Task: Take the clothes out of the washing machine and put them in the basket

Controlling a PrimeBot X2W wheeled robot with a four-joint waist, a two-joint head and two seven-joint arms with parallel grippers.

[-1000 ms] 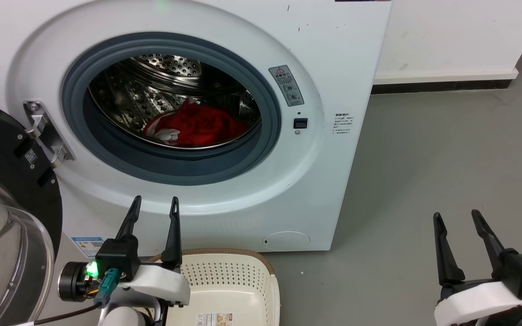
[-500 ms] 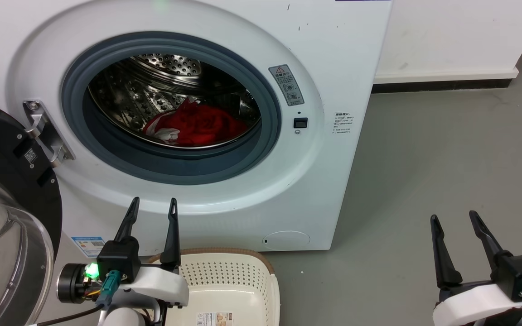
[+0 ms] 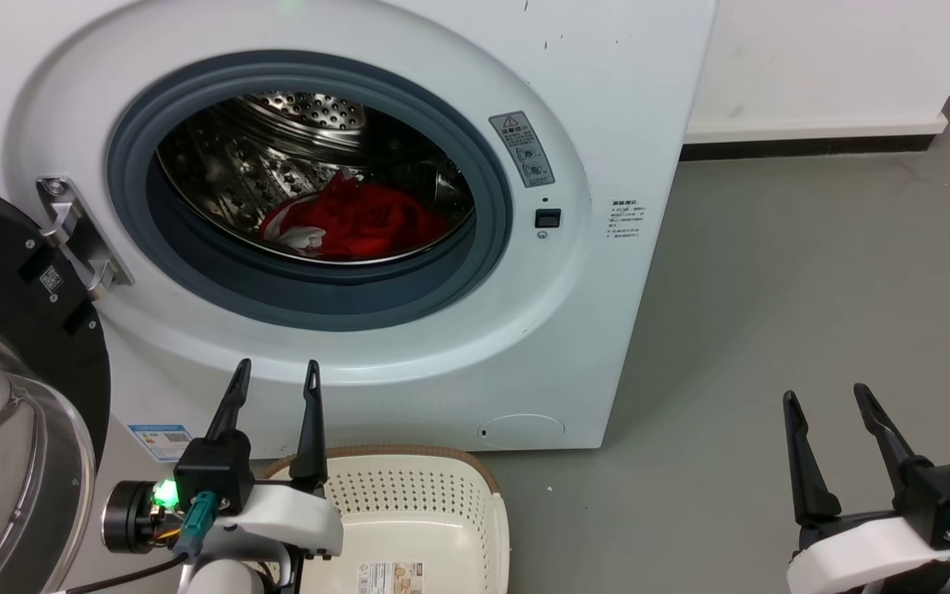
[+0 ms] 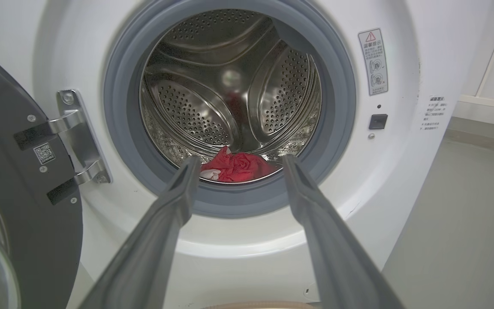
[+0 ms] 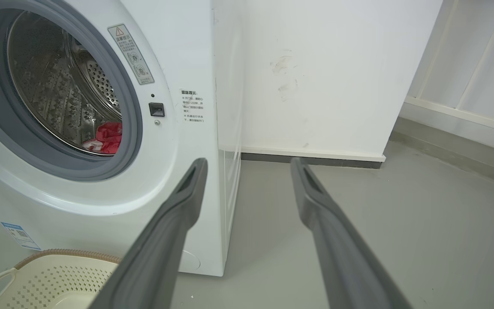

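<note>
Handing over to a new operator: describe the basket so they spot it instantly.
Find the large white front-loading washing machine. On the grey floor just before it sits a small cream perforated plastic basket. Its brown woven-look rim and paper label inside set it apart.

I see my left gripper [image 3: 277, 365] low at the left of the head view. Its two dark fingers [image 3: 310, 421] point up and stand apart, gripping nothing. A green light [image 3: 164, 493] glows on that wrist, beside its white shell [image 3: 289, 516]. My right gripper [image 3: 824, 393] sits low at the right, well apart from the left one, fingers up and leaning slightly left, also spread and empty. Each wrist view looks along its gripper's own parted fingers: left gripper [image 4: 240, 159], right gripper [image 5: 248, 163].
</note>
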